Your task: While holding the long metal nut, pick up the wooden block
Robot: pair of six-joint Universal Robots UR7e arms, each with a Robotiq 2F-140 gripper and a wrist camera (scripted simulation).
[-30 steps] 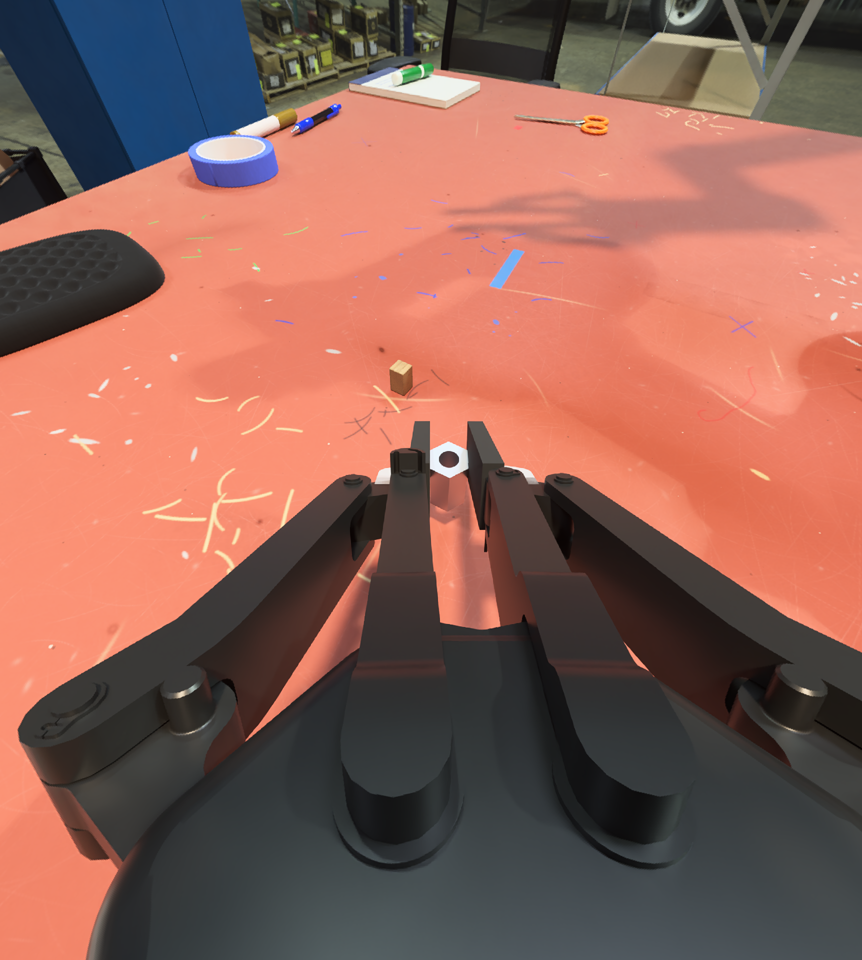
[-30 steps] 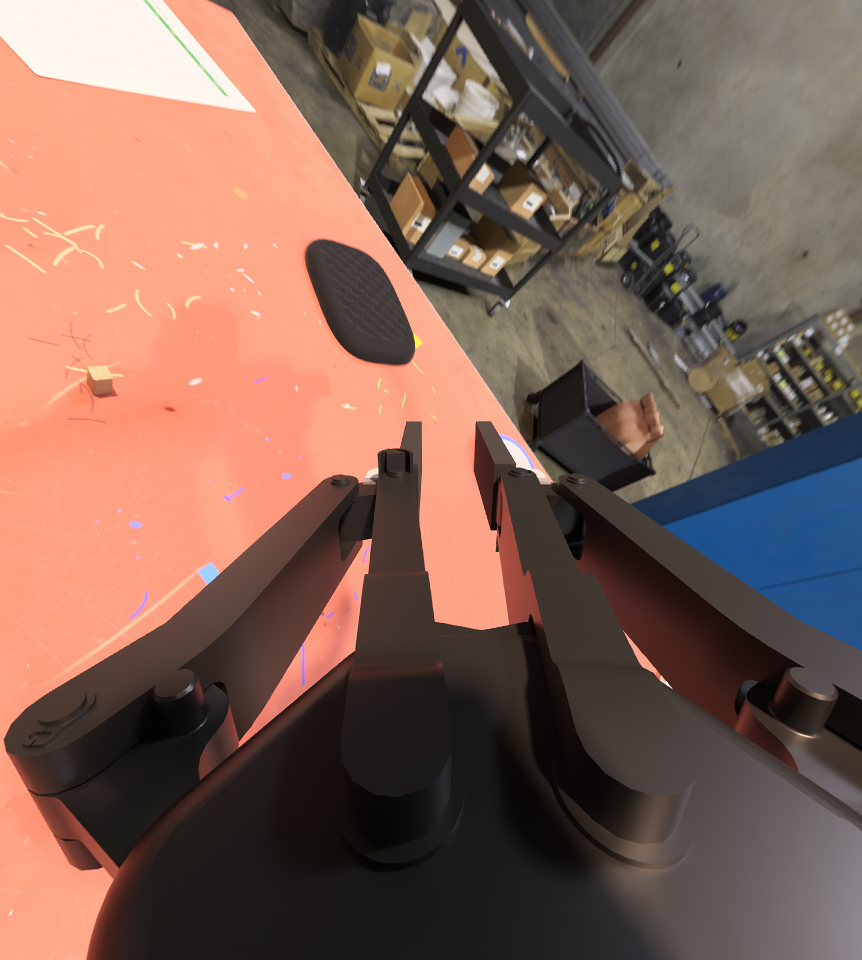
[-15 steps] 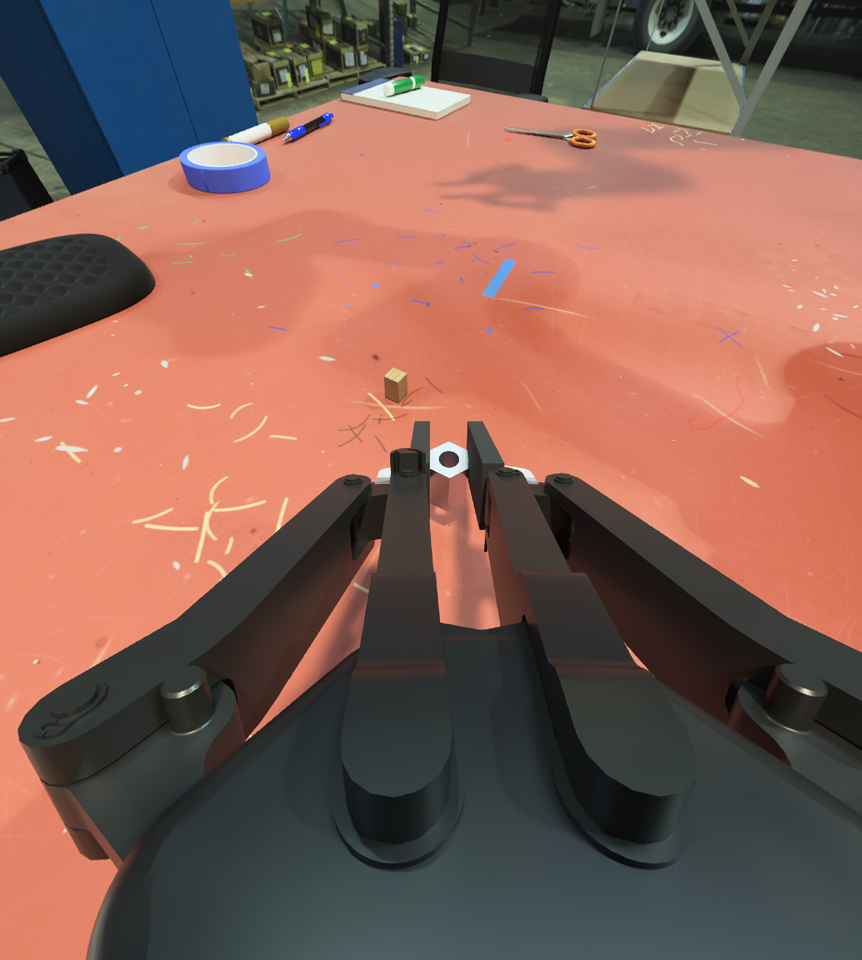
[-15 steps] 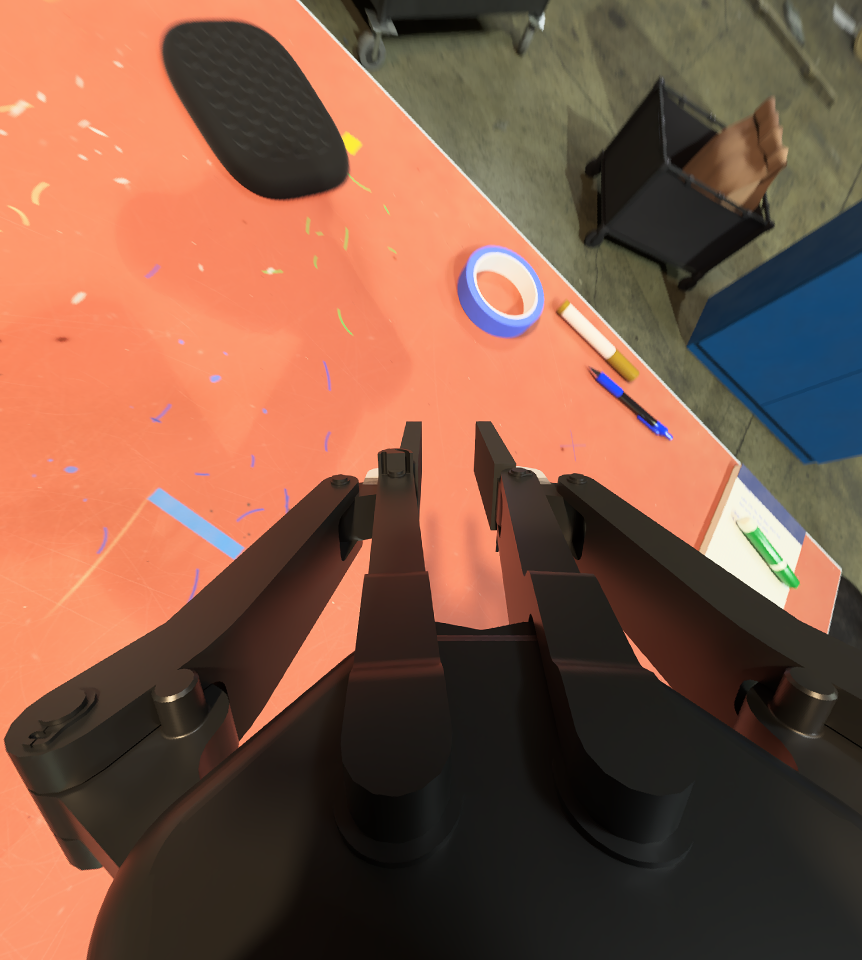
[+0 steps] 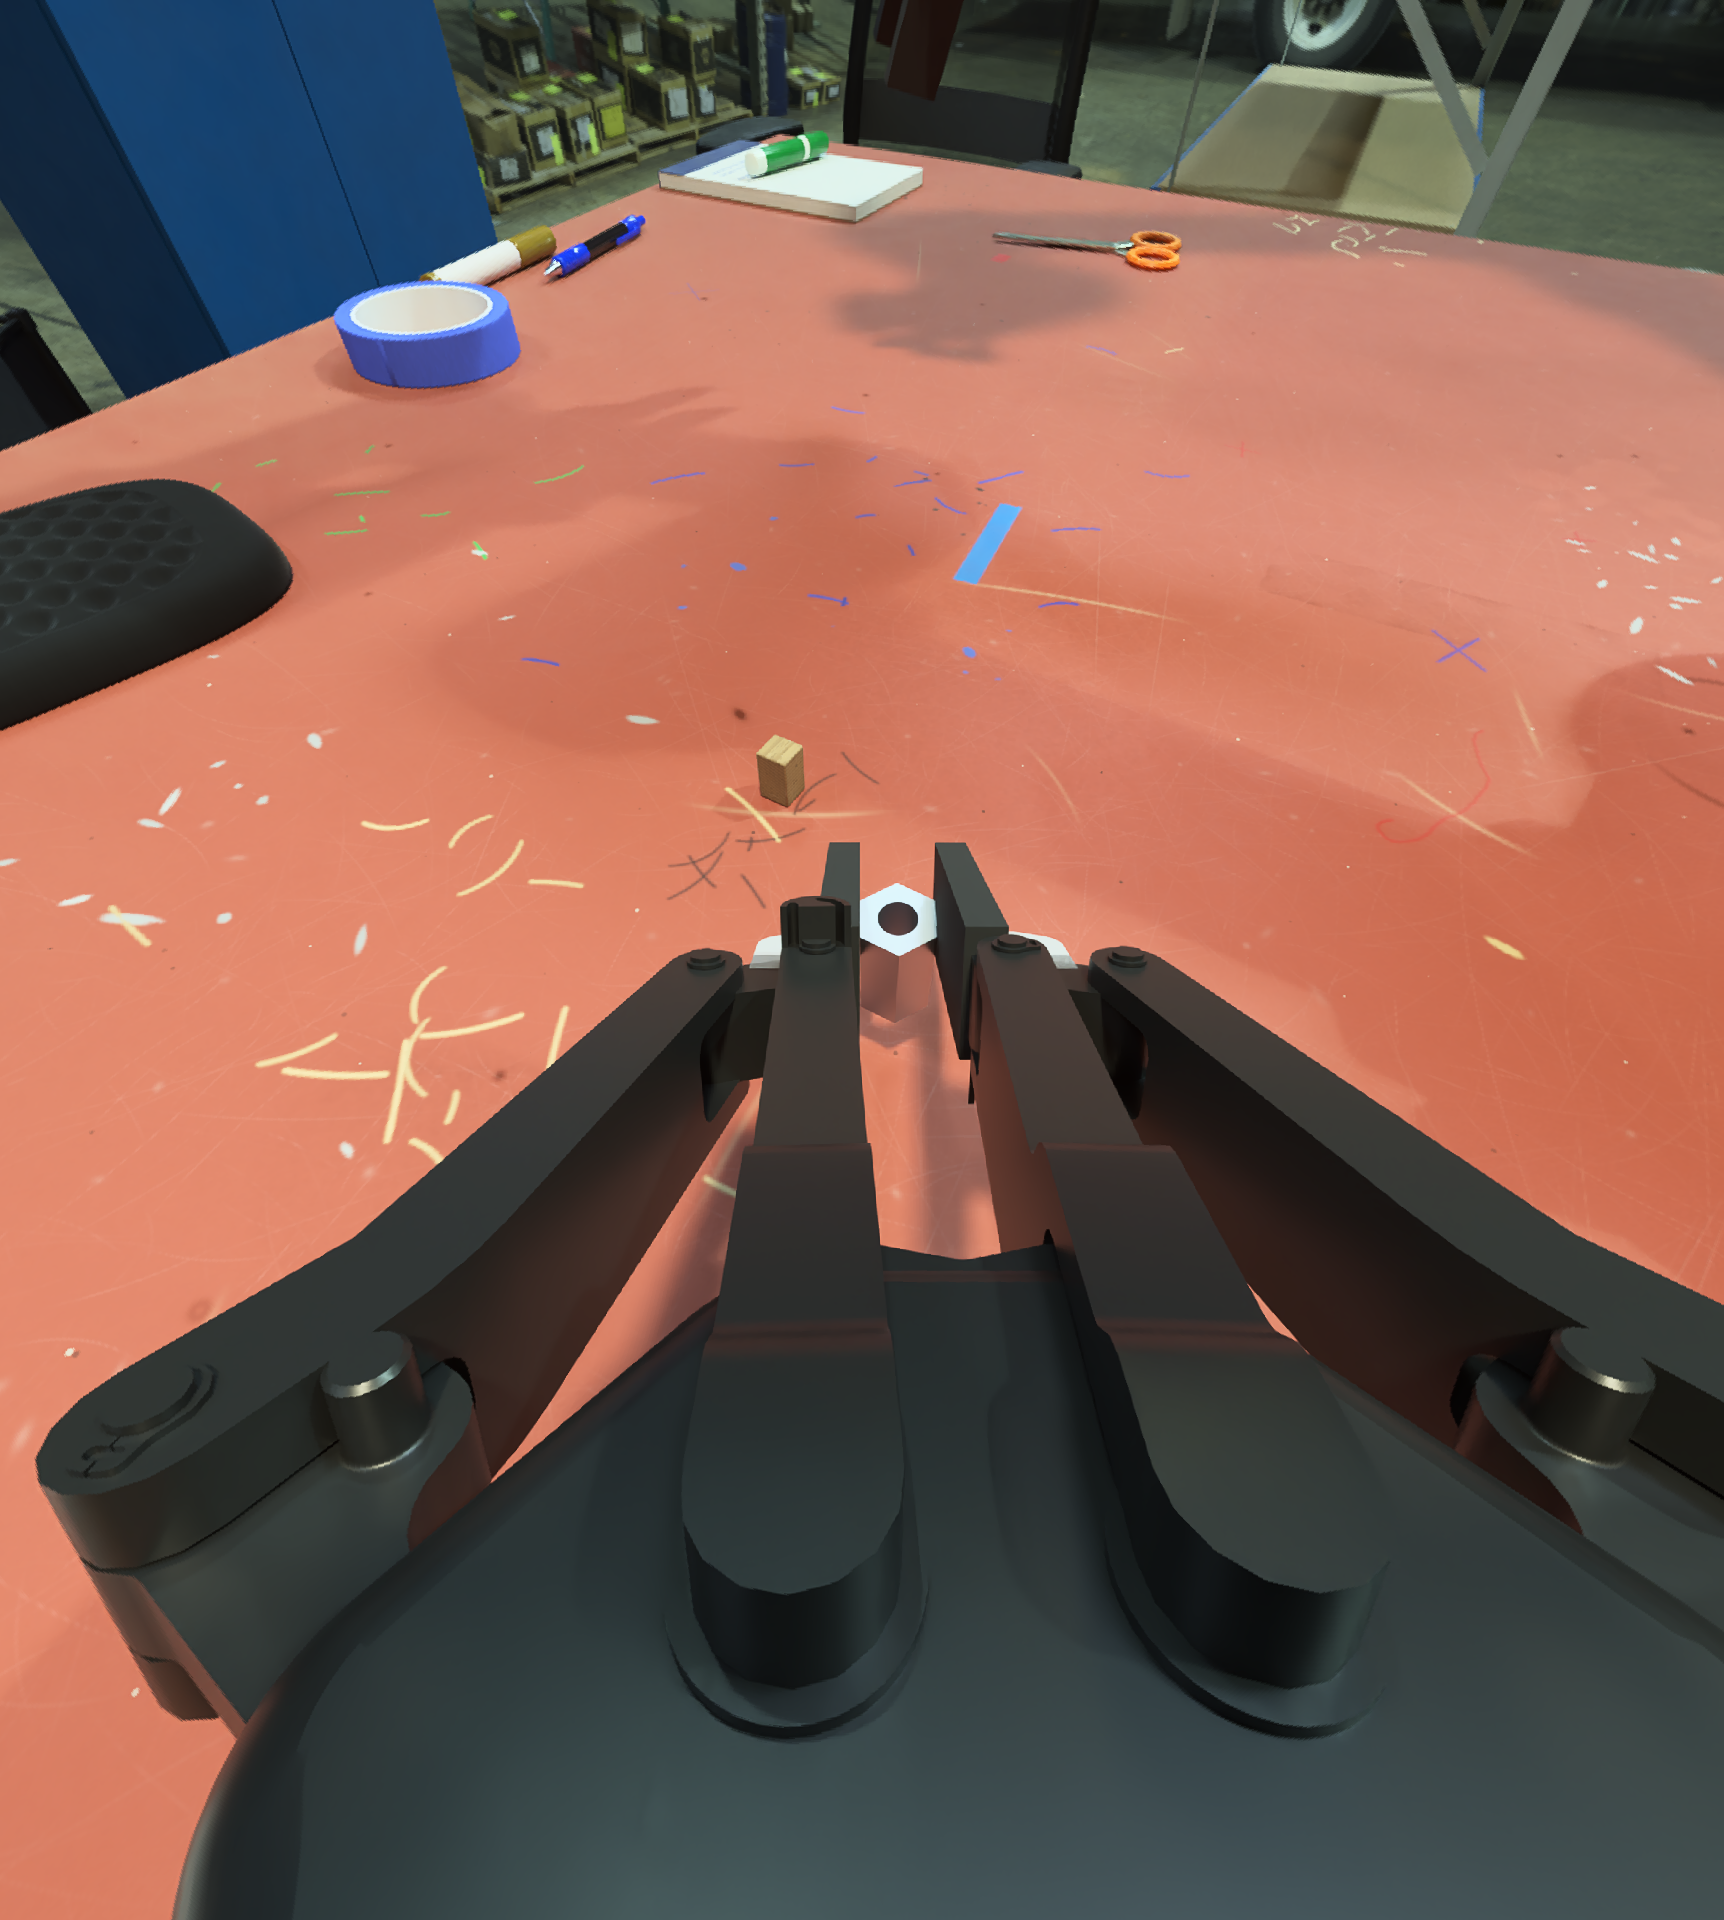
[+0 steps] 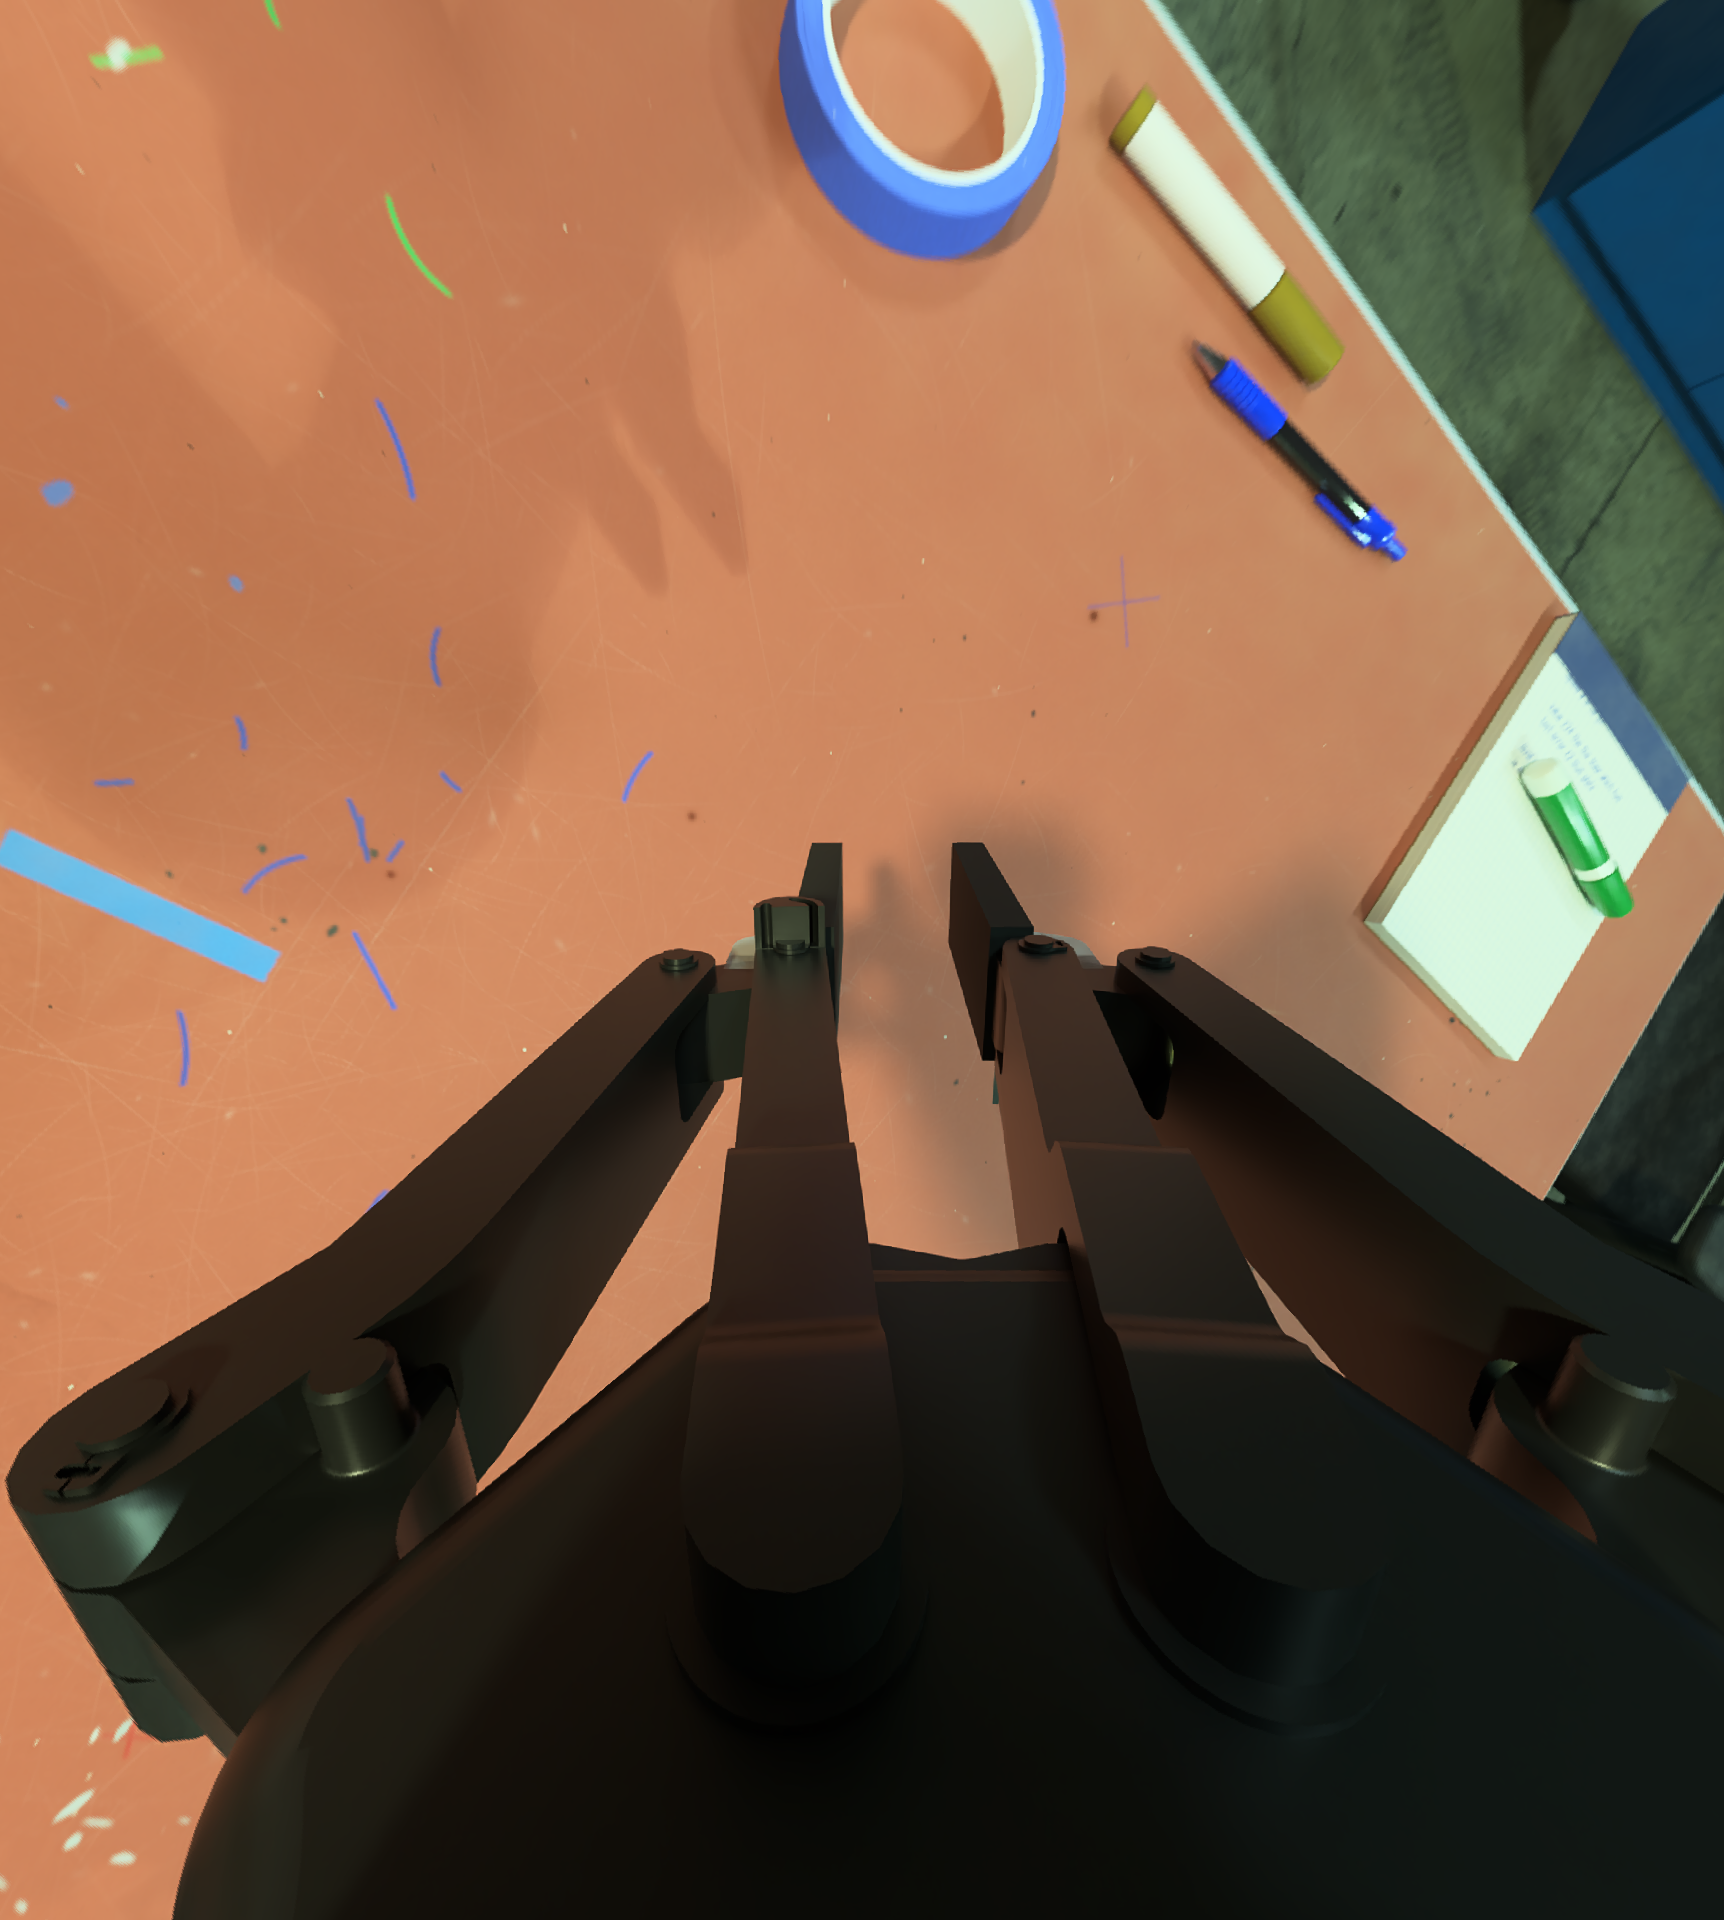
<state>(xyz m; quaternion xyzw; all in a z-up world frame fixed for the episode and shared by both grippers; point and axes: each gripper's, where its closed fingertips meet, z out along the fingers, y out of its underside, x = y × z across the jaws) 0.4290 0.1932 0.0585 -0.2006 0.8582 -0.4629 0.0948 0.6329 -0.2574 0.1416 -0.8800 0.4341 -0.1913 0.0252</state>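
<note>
In the left wrist view, my left gripper (image 5: pixel 896 883) is shut on the long metal nut (image 5: pixel 896 920). The nut is a pale hexagon with a round hole, held upright between the fingertips above the red table (image 5: pixel 1253 831). The small wooden block (image 5: pixel 780 769) stands on the table just beyond the fingertips, slightly to the left and apart from them. In the right wrist view, my right gripper (image 6: pixel 896 883) hangs over bare table with its fingers a small gap apart and nothing between them. The block does not show in that view.
A black textured pad (image 5: pixel 58 603) lies at the left. Blue tape roll (image 5: pixel 427 332) (image 6: pixel 920 125), a marker (image 6: pixel 1227 234), a blue pen (image 6: pixel 1294 452) and a notepad with a green marker (image 6: pixel 1523 852) sit near the table edge (image 6: pixel 1460 457). Orange scissors (image 5: pixel 1138 249) lie far back.
The right wrist view has swung away from the black pad and the block to the tape roll, the pens and the notepad. The left gripper still holds the nut and has barely shifted.
</note>
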